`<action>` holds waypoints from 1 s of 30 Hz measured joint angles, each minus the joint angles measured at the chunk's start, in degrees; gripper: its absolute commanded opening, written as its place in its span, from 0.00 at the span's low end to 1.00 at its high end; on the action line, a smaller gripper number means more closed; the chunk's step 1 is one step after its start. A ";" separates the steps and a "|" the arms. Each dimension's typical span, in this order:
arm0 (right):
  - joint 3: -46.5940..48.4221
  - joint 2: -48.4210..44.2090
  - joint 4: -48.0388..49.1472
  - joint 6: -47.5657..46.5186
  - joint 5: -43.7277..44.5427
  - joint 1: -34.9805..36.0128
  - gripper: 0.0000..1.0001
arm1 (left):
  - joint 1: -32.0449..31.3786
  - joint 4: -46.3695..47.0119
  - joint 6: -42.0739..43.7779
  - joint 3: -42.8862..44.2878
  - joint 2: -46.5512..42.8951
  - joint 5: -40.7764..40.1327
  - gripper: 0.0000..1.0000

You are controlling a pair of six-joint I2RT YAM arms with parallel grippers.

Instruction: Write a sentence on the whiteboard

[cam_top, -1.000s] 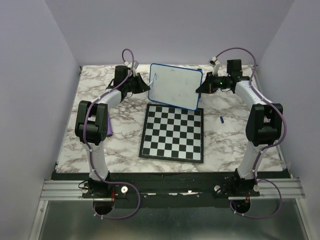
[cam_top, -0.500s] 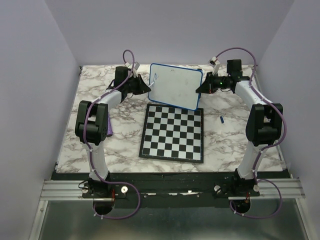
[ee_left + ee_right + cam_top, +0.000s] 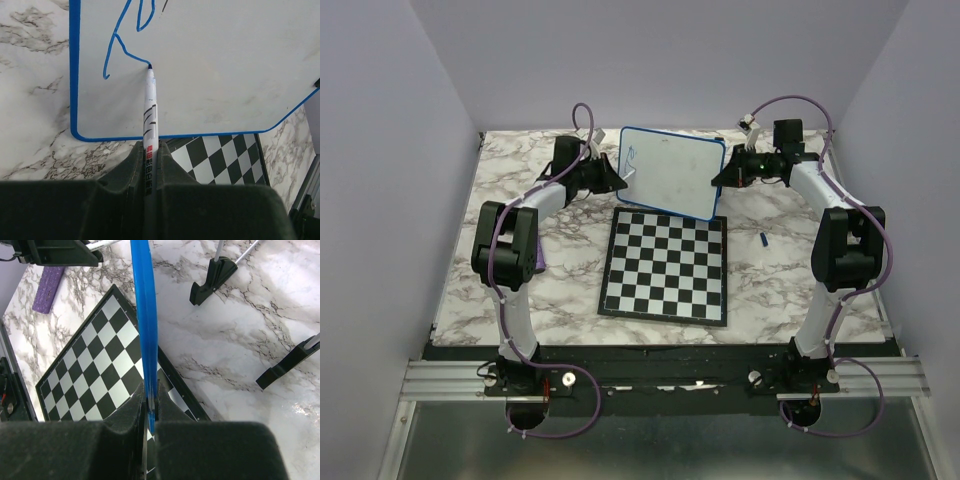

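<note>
The whiteboard (image 3: pixel 672 172), white with a blue rim, is held up tilted above the far end of the chessboard. My right gripper (image 3: pixel 722 178) is shut on its right rim, seen edge-on in the right wrist view (image 3: pixel 145 315). My left gripper (image 3: pixel 617 180) is shut on a white marker (image 3: pixel 150 115), and its blue tip touches the board face (image 3: pixel 215 65). Blue strokes (image 3: pixel 120 42) of the sentence run from the tip up toward the board's left edge; only a first letter or two shows.
The black-and-white chessboard (image 3: pixel 667 265) lies flat on the marble table under the whiteboard. A purple eraser (image 3: pixel 48 282) lies at the left. Two black feet (image 3: pixel 214 275) stand on the table behind the board. A small blue cap (image 3: pixel 763 239) lies right of the chessboard.
My left gripper has shifted slightly right along the board with the marker, lengthening the blue stroke. The right gripper and the whiteboard have stayed put.
</note>
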 measured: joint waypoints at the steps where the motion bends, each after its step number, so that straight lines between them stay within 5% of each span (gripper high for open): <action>1: 0.00 0.00 0.00 0.00 0.00 0.00 0.00 | -0.07 0.07 0.00 -0.15 0.00 0.13 0.00; 30: 0.00 0.02 0.00 -0.02 0.00 0.00 0.00 | -0.02 2.25 -1.70 -0.90 -6.67 0.22 0.00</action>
